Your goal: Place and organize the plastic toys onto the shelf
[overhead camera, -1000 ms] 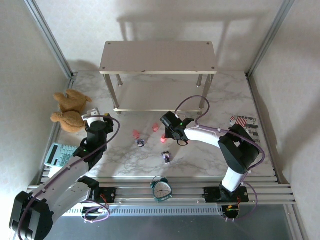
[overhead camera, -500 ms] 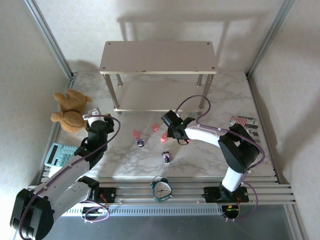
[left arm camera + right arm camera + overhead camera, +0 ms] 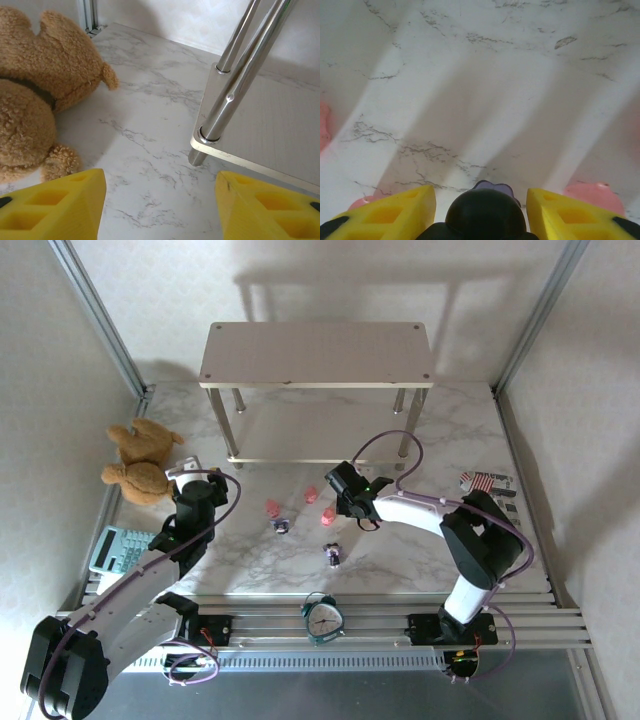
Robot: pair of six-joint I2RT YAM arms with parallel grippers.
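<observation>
R gripper [image 3: 481, 194] straddled a black-and-purple toy [image 3: 480, 216] mid-table, w/ pink toys [image 3: 594, 196] just beside. Jaws were part-closed w/ slim gaps each side; can't tell if it was clamped. Step: the pick. Next, prob.: close firmly, lift, carry to shelf [image 3: 316, 353] at the table's far edge. L gripper [image 3: 160, 200] was apart, empty, near the shelf's front-left leg.

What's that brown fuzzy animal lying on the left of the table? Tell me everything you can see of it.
It is a brown plush teddy bear with curly, fuzzy fur, rounded stubby limbs and a dark band around its neck. It lies flat on the marble-patterned table near the left wall, apart from the left front leg of the shelf. Its face cannot be made out. The left pincer stands open nearby, not touching it.
</observation>
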